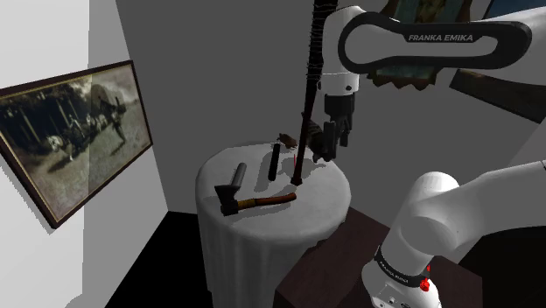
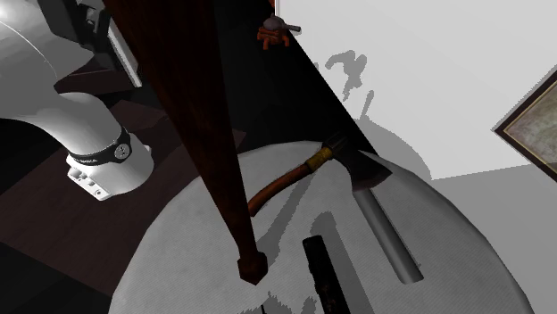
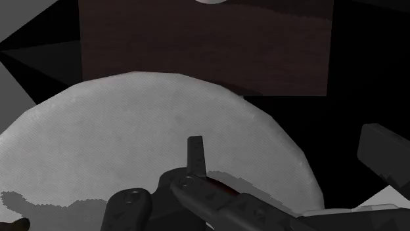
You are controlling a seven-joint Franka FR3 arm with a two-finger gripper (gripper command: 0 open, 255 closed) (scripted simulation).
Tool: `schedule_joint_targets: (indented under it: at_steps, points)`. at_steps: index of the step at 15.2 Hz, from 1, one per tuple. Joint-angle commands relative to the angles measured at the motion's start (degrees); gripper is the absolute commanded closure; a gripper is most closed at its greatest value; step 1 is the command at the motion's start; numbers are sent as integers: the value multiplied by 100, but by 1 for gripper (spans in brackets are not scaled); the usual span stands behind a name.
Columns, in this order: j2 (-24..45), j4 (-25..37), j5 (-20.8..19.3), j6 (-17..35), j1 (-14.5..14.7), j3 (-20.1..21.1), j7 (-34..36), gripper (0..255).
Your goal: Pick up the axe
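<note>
Hovering jaws stand apart, not touching axe [image 1: 262, 202].

We are reading one legible marking: "FRANKA EMIKA" in white capitals, standing on the dark panel of the arm's upper link [image 1: 440, 38] in the shoulder view. We are also noting small white lettering on the dark base joint band [image 1: 398, 271], too small to read.

Round draped table [image 1: 262, 236], obstacles: tall dark staff [image 1: 306, 96] standing upright near the middle, rising between gripper [image 1: 335, 150] and axe [image 1: 254, 203]. Black bar [image 1: 275, 161] and grey bar [image 1: 238, 174] lying flat beside the axe head. Nothing is hanging over the axe handle.
</note>
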Motion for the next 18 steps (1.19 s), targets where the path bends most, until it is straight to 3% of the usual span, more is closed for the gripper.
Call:
schedule_joint_targets:
  at_steps: [1, 10, 18]
  points:
    - [0, 0, 0, 0, 0, 0, 0, 0]
    - [963, -815, -276, 2350, 473, -264, -1445, 0]
    - [2396, -955, -312, 4449, 918, -421, -2678, 0]
